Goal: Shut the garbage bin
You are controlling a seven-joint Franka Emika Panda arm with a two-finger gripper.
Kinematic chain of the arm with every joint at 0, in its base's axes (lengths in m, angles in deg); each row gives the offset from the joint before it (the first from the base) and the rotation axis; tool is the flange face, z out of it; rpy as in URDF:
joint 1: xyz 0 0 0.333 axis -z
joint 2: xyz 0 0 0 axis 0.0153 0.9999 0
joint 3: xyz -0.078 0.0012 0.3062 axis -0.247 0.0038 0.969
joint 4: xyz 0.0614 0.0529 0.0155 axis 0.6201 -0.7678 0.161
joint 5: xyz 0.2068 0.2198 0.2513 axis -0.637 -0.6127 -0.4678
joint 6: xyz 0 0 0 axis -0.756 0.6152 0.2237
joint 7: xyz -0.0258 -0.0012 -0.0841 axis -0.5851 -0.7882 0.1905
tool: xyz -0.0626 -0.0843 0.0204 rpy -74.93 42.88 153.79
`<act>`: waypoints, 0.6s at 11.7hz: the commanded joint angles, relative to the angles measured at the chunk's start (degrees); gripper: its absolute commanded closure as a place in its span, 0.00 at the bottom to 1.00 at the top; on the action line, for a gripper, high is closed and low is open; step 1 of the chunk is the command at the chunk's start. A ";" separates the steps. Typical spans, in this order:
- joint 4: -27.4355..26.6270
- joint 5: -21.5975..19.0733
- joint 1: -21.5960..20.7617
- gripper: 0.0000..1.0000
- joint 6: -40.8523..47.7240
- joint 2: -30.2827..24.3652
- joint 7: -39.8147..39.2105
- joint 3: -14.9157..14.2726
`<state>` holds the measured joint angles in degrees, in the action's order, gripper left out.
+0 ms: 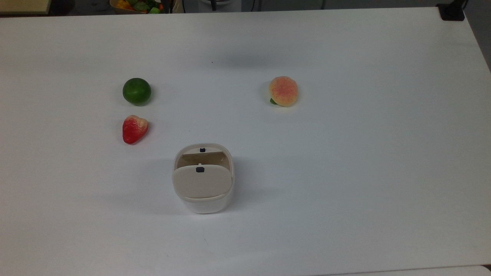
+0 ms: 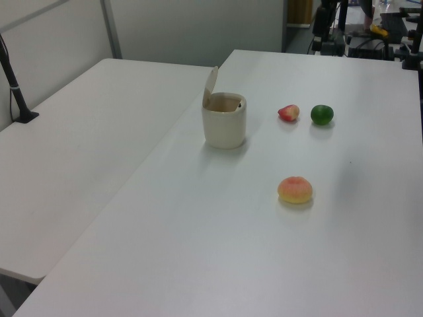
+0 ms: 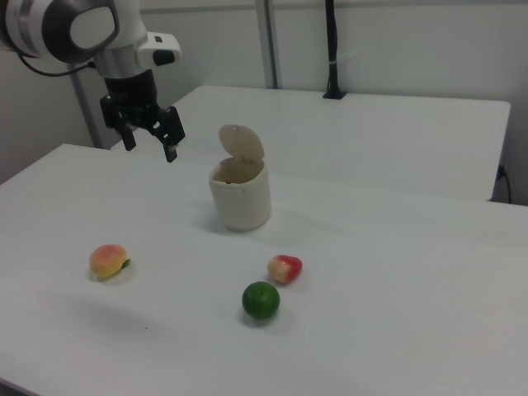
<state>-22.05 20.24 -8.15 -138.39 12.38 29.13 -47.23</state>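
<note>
The garbage bin [image 1: 203, 199] is small, white and rounded-square, standing near the front middle of the table in the top view. Its beige lid [image 1: 201, 181] is hinged up and stands raised, a small dark button [image 1: 200, 169] on it. The same bin [image 2: 224, 120] with upright lid [image 2: 210, 87] appears in the left view, and as bin [image 3: 240, 195] with lid [image 3: 242, 143] in the right view. My gripper [image 3: 148, 139] hangs open in the air to the right view's left of the bin, above the table, holding nothing.
A green lime [image 1: 136, 91], a red strawberry [image 1: 134, 129] and a peach [image 1: 283, 91] lie on the white table [image 1: 345, 172]. A second table [image 3: 396, 132] adjoins it, with a black clamped pole [image 3: 332, 49]. A basket of fruit [image 1: 138, 5] sits past the far edge.
</note>
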 commanded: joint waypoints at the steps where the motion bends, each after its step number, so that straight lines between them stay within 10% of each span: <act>1: -0.50 0.87 -0.99 0.00 -0.17 -0.27 0.13 -1.02; 7: -0.49 0.78 -0.90 0.00 -0.17 0.08 0.21 -1.02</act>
<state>-22.06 20.24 -8.13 -138.39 12.60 29.13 -47.31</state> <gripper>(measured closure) 0.000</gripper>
